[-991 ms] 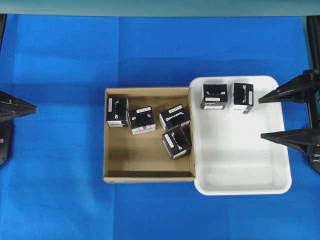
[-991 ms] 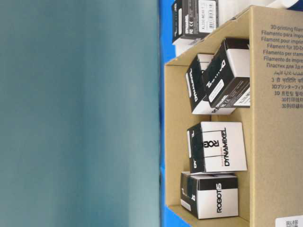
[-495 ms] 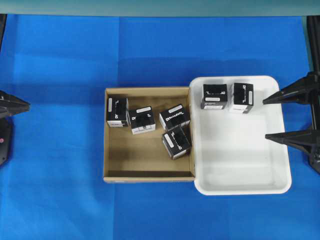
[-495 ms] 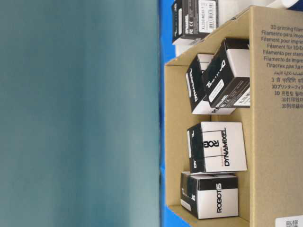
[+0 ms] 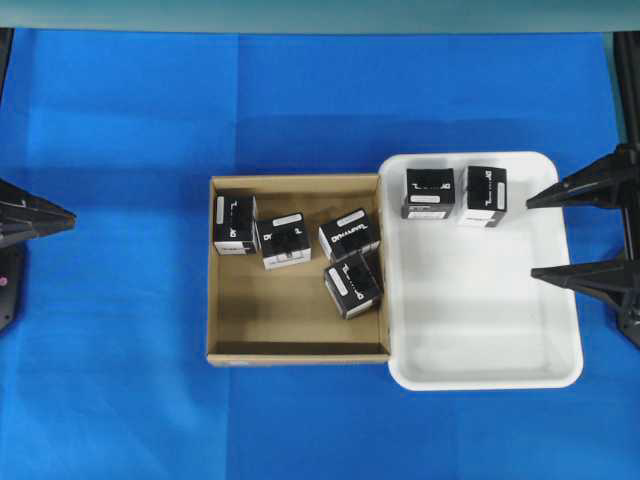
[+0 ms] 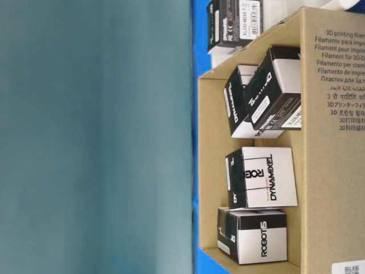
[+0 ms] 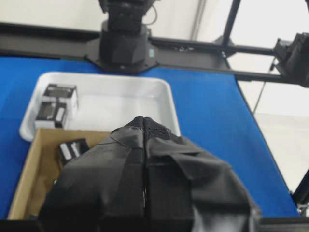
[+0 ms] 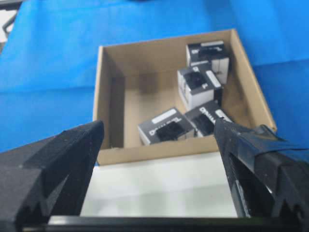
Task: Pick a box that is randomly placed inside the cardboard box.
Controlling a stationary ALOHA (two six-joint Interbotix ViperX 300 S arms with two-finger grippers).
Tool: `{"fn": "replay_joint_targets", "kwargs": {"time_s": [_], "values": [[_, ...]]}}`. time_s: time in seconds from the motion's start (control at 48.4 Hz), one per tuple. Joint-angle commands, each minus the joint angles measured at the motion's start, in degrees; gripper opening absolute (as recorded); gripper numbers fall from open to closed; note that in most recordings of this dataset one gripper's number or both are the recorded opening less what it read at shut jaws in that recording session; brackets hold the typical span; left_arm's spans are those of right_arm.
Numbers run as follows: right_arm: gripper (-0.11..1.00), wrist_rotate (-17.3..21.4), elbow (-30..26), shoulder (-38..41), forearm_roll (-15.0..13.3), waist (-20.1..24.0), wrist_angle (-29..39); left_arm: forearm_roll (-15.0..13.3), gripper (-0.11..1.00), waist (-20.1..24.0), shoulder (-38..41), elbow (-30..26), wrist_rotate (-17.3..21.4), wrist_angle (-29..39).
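The brown cardboard box [image 5: 270, 310] sits mid-table with several black boxes in its far half. One box [image 5: 352, 285] lies nearest its right wall, tilted; others [image 5: 284, 240] stand in a row behind. From table level the same boxes [image 6: 262, 177] show against the cardboard wall [image 6: 331, 171]. My left gripper [image 5: 68, 217] is shut and empty at the table's left edge, well clear of the cardboard box; in its wrist view the fingers [image 7: 144, 120] press together. My right gripper [image 5: 533, 236] hangs open and empty over the tray's right rim, pointing toward the cardboard box [image 8: 145, 96].
A white plastic tray [image 5: 480, 330] abuts the cardboard box's right wall, with two black boxes [image 5: 428, 192] in its far corner. Blue cloth [image 5: 120, 350] covers the table. A black arm base [image 7: 123, 43] stands beyond the tray.
My right gripper has drawn back a little to the right, still open. The left gripper's tip wavered slightly and stays shut. No box has moved.
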Motion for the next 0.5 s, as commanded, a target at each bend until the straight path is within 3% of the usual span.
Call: {"fn": "replay_joint_targets", "kwargs": {"time_s": [0.0, 0.475], "values": [[0.95, -0.1, -0.2, 0.4, -0.1, -0.4, -0.7, 0.2, -0.07, -0.1, 0.7, -0.7, 0.0, -0.4], [0.95, -0.4, 0.2, 0.1, -0.1, -0.7, -0.7, 0.2, -0.07, -0.1, 0.4, -0.4, -0.1, -0.2]]}}
